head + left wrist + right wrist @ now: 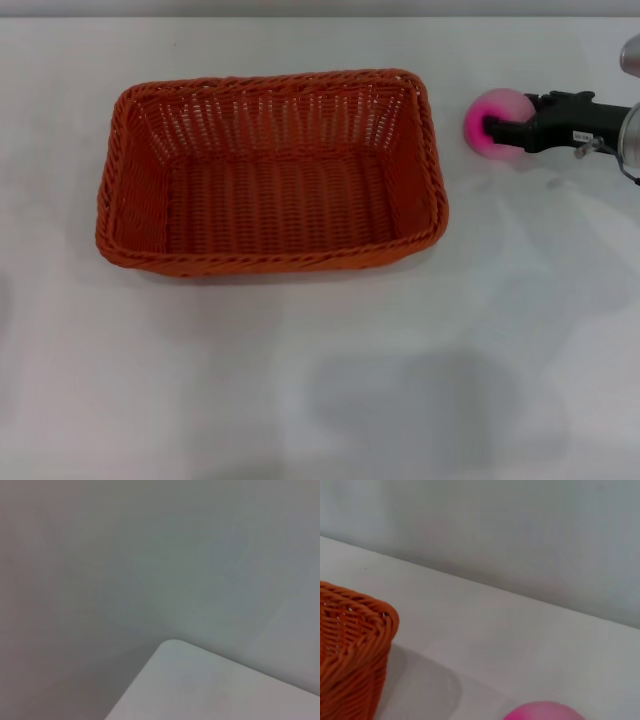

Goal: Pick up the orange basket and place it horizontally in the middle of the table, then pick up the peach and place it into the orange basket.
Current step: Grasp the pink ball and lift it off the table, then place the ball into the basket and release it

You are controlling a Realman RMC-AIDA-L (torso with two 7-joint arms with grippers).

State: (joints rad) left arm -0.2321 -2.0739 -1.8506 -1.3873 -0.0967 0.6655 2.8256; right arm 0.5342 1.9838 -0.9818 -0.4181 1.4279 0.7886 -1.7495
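Observation:
The orange basket (270,170) lies lengthwise on the white table (320,360), left of centre, and holds nothing. One of its corners (350,645) shows in the right wrist view. The pink peach (498,122) sits near the table's far right, a short gap from the basket's right end. Its top (542,711) shows in the right wrist view. My right gripper (492,126) reaches in from the right edge and is shut on the peach, one dark finger lying across its front. My left gripper is out of view.
The left wrist view shows only a rounded table corner (172,645) against a grey floor. A pale wall (520,530) rises behind the table's far edge. Bare tabletop lies in front of the basket.

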